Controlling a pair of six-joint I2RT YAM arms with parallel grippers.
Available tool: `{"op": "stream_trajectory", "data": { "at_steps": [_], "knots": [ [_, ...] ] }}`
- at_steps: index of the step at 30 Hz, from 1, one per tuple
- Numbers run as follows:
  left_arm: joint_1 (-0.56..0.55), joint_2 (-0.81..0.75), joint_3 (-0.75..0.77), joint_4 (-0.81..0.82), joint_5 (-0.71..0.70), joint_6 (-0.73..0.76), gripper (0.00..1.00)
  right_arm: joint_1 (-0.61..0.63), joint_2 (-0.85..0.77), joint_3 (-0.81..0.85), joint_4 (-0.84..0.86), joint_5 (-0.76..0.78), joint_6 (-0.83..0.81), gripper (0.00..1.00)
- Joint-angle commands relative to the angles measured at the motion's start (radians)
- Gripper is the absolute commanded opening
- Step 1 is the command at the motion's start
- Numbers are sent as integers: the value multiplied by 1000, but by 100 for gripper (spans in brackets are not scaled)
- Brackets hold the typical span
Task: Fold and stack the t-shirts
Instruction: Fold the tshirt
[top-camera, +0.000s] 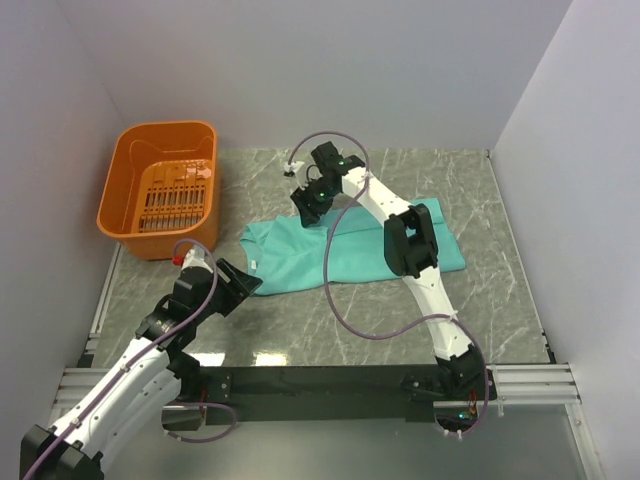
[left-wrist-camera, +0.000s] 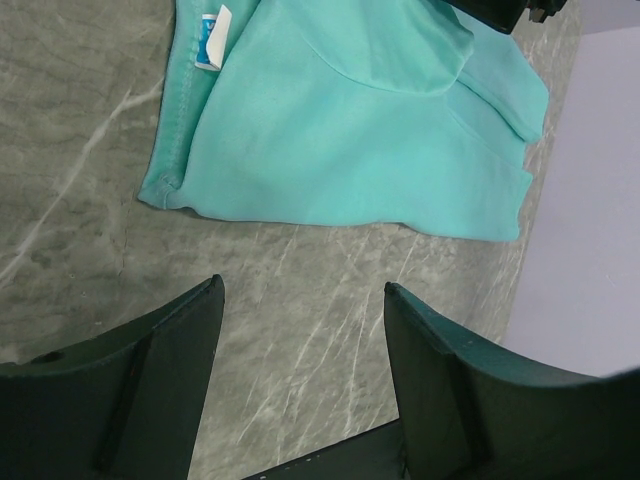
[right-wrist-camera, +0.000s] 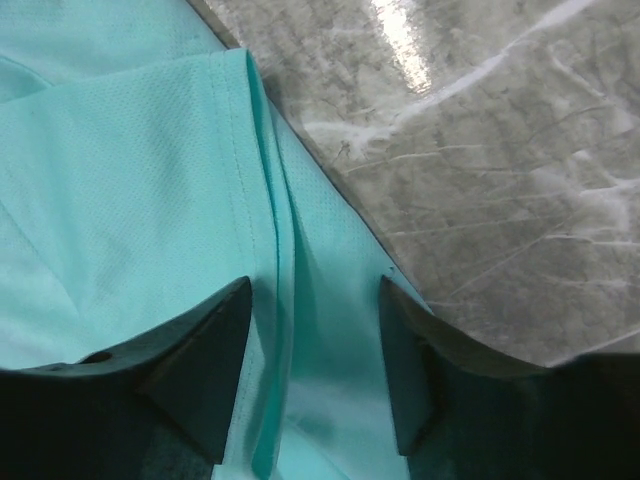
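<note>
The teal-green t-shirt (top-camera: 290, 258) lies partly folded on the marble table, its white neck label (left-wrist-camera: 210, 35) toward the left end. My right gripper (top-camera: 306, 203) reaches down over the shirt's far edge. In the right wrist view its jaws (right-wrist-camera: 315, 287) stand open on either side of a raised hem fold (right-wrist-camera: 270, 230) of the t-shirt (right-wrist-camera: 130, 170), fabric lying between them but not pinched. My left gripper (top-camera: 240, 280) hovers open just short of the shirt's near left corner. In the left wrist view it (left-wrist-camera: 303, 288) has only bare table between its fingers, with the t-shirt (left-wrist-camera: 350, 130) beyond.
An orange plastic basket (top-camera: 130, 222) stands at the back left, next to the wall. Grey walls close in the table (top-camera: 500, 300) on the left, back and right. The right arm's links and purple cable cross above the shirt's middle.
</note>
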Motion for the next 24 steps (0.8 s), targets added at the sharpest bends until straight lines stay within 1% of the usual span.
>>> {"op": "stream_trajectory", "data": {
  "at_steps": [1, 3, 5, 9, 11, 13, 14, 15, 18, 20, 21, 24],
  "knots": [
    [-2, -10, 29, 10, -14, 8, 70, 13, 23, 39, -36, -12, -13, 57],
    [-4, -12, 29, 10, -14, 6, 70, 16, 32, 49, -45, -14, -13, 54],
    [-4, -13, 30, 9, -14, 5, 70, 16, 40, 61, -44, -1, -8, 54],
    [-4, -22, 38, -8, -14, 6, 70, 20, 51, 67, -13, 41, 19, 59],
    [-4, -29, 38, -11, -14, 3, 70, 19, 54, 72, -10, 52, 29, 58],
    [-4, -32, 36, -13, -14, 0, 70, 20, 56, 73, -4, 55, 35, 52],
    [-4, -33, 36, -13, -13, -2, 70, 22, 56, 72, -2, 61, 39, 46],
    [-4, -32, 36, -16, -14, -2, 70, 20, 54, 72, 2, 65, 45, 30],
    [-4, -29, 41, -16, -13, -2, 70, 20, 49, 66, 16, 72, 62, 12],
    [-2, -29, 43, -16, -14, -3, 70, 16, 45, 58, 33, 74, 79, 8],
    [-2, -27, 46, -16, -14, -3, 70, 11, 37, 55, 51, 80, 102, 1],
    [-4, -27, 49, -20, -14, -2, 70, -4, 20, 47, 100, 94, 157, 0]
  ]
}}
